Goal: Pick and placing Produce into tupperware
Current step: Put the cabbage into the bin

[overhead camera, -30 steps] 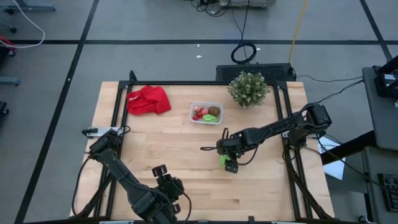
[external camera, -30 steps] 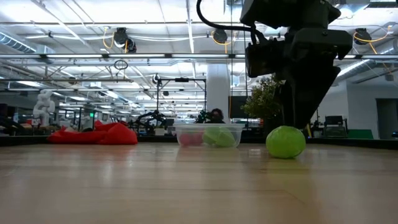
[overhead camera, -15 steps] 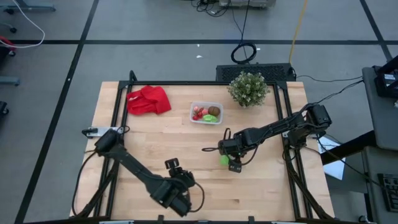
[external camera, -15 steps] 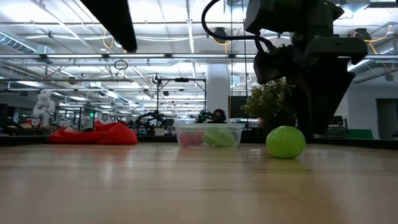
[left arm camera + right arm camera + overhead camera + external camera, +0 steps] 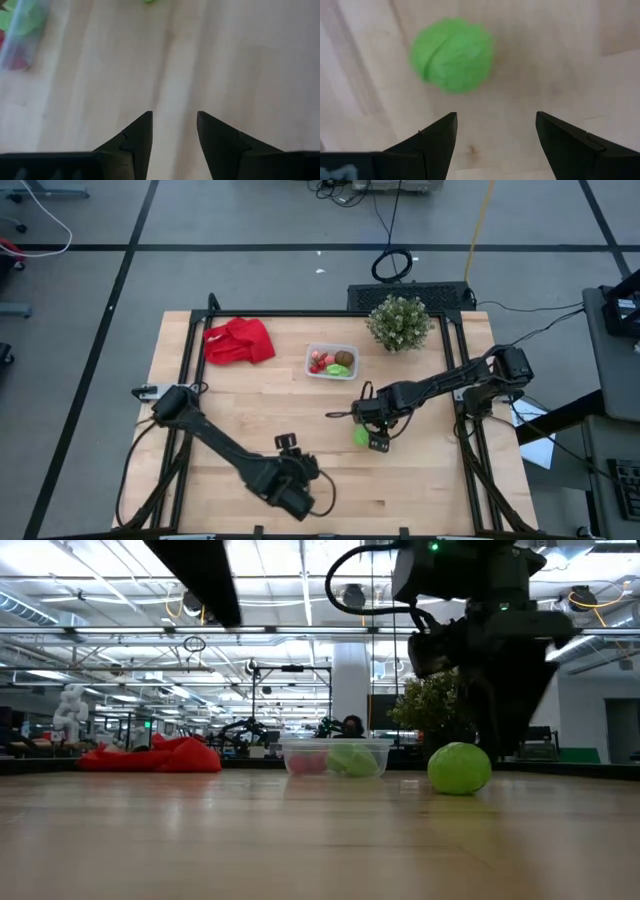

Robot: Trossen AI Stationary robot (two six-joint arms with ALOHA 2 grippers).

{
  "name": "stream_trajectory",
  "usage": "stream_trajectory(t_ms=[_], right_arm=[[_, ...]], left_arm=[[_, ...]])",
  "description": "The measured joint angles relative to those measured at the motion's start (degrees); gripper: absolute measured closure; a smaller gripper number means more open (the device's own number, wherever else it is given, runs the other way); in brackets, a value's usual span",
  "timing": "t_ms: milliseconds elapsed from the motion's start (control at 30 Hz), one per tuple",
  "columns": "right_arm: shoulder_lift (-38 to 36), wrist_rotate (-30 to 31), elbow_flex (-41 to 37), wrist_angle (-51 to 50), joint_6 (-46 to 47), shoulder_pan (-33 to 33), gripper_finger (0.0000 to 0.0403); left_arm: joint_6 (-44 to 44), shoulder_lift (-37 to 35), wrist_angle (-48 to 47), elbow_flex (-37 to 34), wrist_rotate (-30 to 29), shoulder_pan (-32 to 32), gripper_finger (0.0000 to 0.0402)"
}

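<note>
No legible text or labels

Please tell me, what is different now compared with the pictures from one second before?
The left tool moved along the table's front edge toward the right. The right tool shifted slightly but holds nothing, open above the green ball. Ball, tupperware and red cloth stayed put.
</note>
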Motion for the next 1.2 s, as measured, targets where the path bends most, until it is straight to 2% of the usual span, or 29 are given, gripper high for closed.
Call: stream_trajectory(t_ms=[167,267,400,600,700,833,1000,1200], right_arm=[[-2.4,7.5,0.0,1.5,-2.3,-3.9,0.014],[-5.2,8.2,0.0,2.9,-4.1,-7.1,0.014],[-11.4,8.2,0.0,5.3,-4.9,-11.0,0.014],[-24.3,8.1,0.0,12.5,-5.1,-13.6,0.014],[-30.5,8.1,0.0,16.5,-5.2,-13.0,0.014],[-36.6,8.0,0.0,19.4,-5.2,-11.3,0.014],[-40.1,8.0,0.0,18.9,-4.9,-10.1,0.014],[-39.8,8.0,0.0,18.9,-4.7,-9.7,0.014]], left_arm=[[-1.0,-3.9,1.8,0.0,2.4,-5.0,0.0243],[-2.5,-6.6,3.6,0.1,2.4,-8.0,0.0243],[-3.4,-6.9,5.5,0.0,2.6,-9.0,0.0243],[-0.2,-5.2,5.8,0.0,2.9,-4.8,0.0243],[5.0,-5.5,7.4,0.0,2.3,-2.2,0.0243],[5.6,-6.1,7.5,0.0,2.3,0.3,0.0243],[8.8,-6.0,9.8,0.0,2.2,2.5,0.0243],[13.6,-6.0,15.8,0.0,4.7,4.0,0.0243]])
